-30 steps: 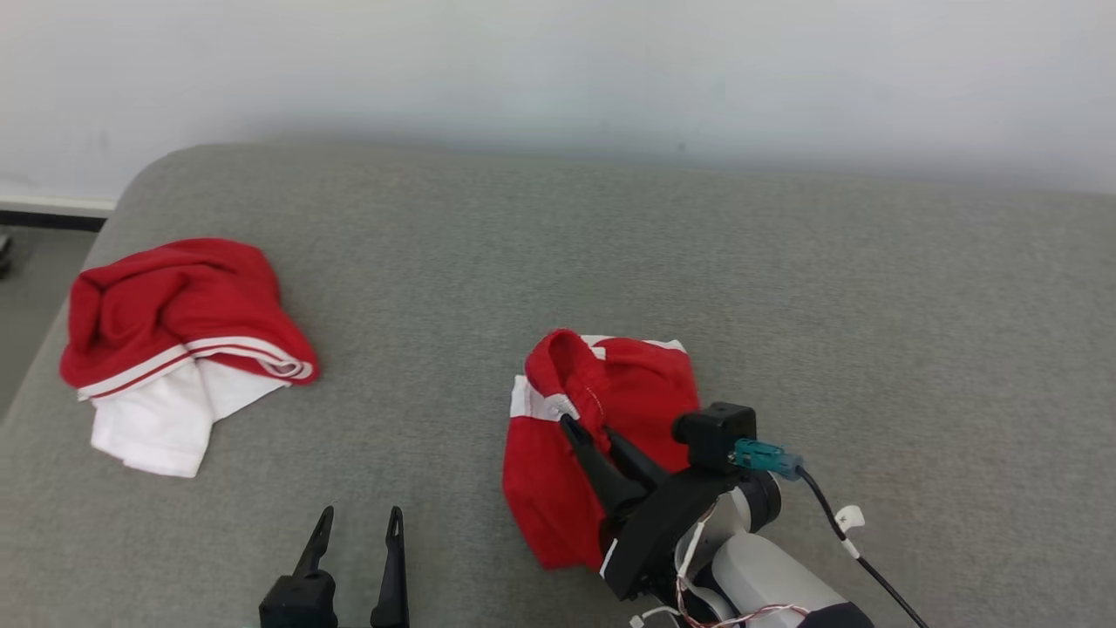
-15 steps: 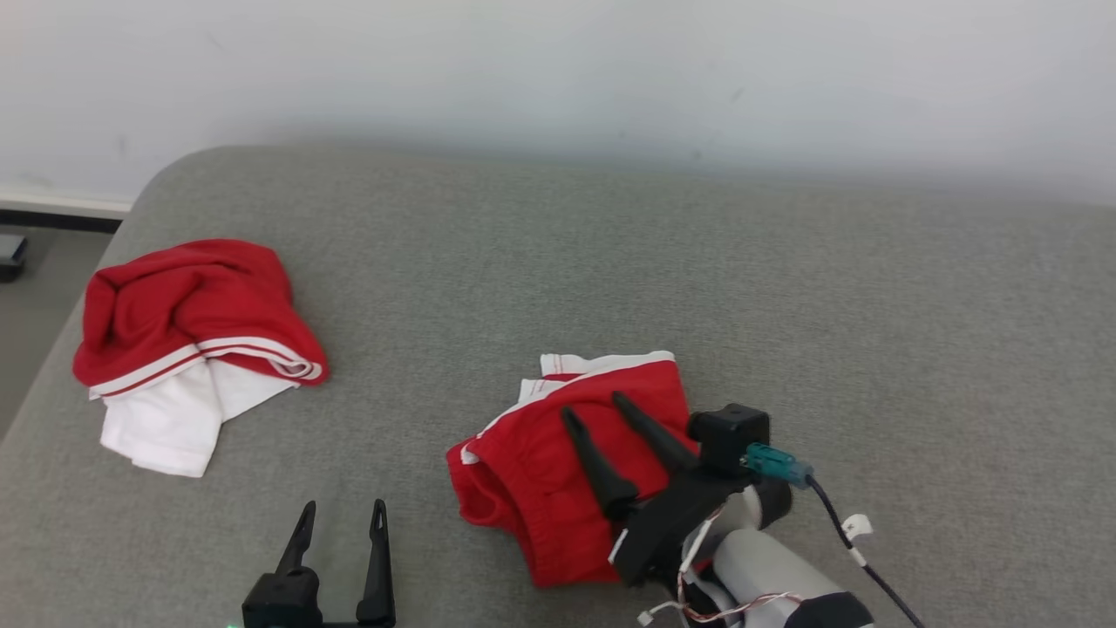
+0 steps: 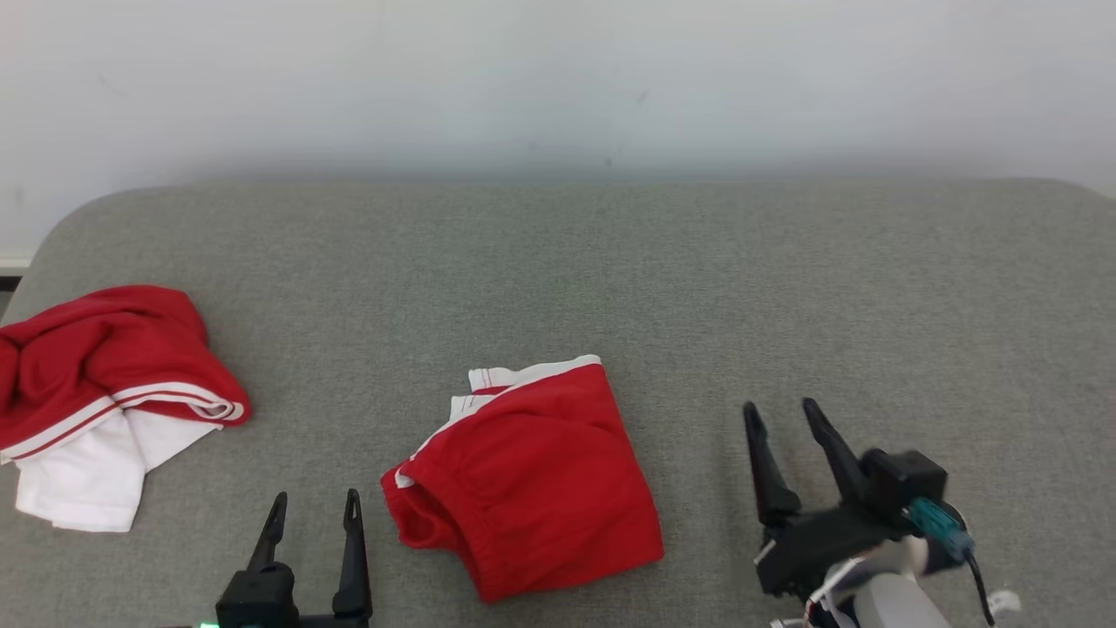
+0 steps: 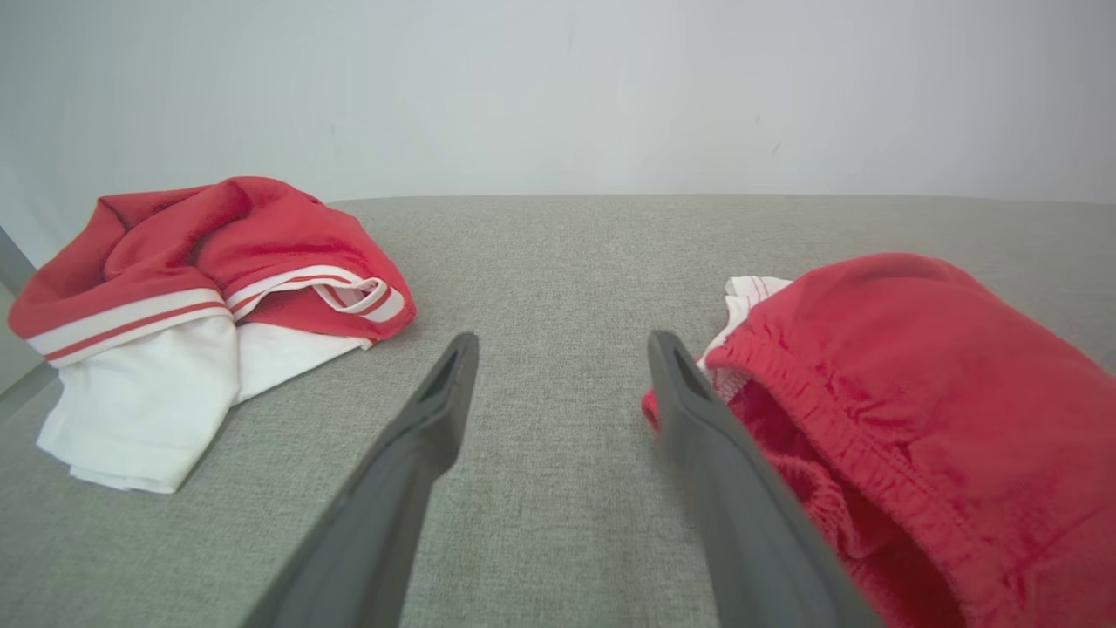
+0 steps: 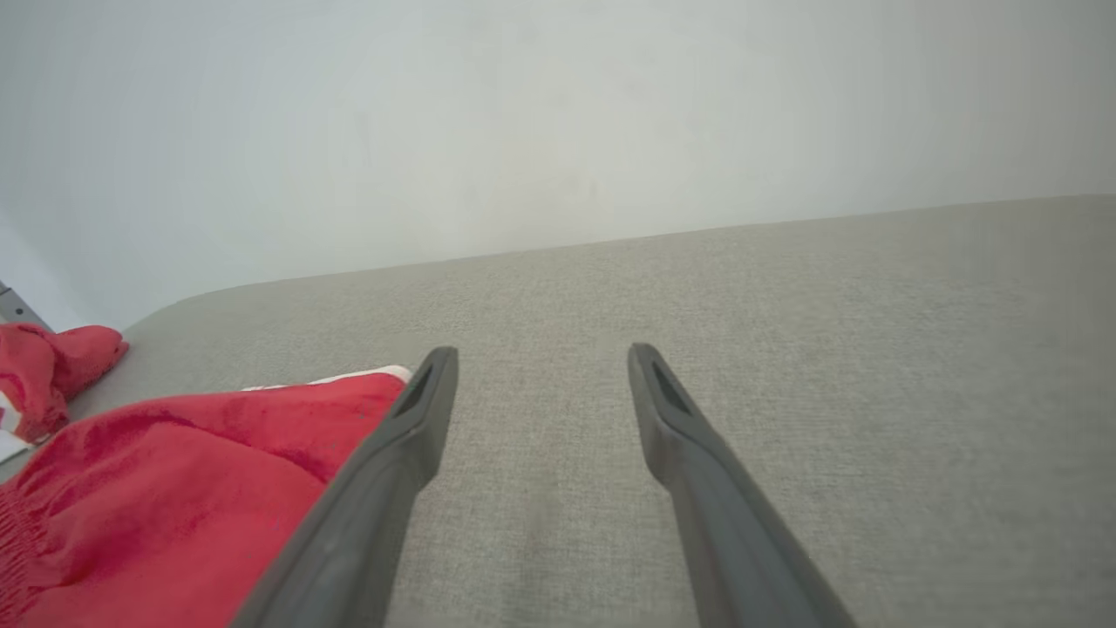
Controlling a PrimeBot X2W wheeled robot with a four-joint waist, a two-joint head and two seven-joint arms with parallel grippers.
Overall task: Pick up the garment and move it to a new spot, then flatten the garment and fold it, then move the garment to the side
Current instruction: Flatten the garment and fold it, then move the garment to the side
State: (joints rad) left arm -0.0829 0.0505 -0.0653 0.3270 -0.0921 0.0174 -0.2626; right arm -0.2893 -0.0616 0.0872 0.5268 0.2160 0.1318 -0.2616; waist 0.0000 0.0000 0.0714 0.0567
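The garment (image 3: 532,475), red shorts with a white trim, lies folded on the grey cushion in the middle front; it also appears as the garment (image 4: 907,419) and the garment (image 5: 166,488). My right gripper (image 3: 780,417) stands open to the right of it, apart from the cloth, nothing between its fingers (image 5: 418,410). My left gripper (image 3: 316,508) is open at the lower left, just left of the shorts, its fingers (image 4: 445,392) empty.
A second bundle of red and white clothing (image 3: 105,392) lies crumpled at the cushion's left end, also seen as the bundle (image 4: 192,296). The grey cushion (image 3: 697,288) runs wide behind and to the right. A pale wall stands behind.
My right gripper opened and let go of the shorts, then drew back to their right. The shorts dropped flat onto the cushion. The head camera shifted, moving the whole picture leftwards.
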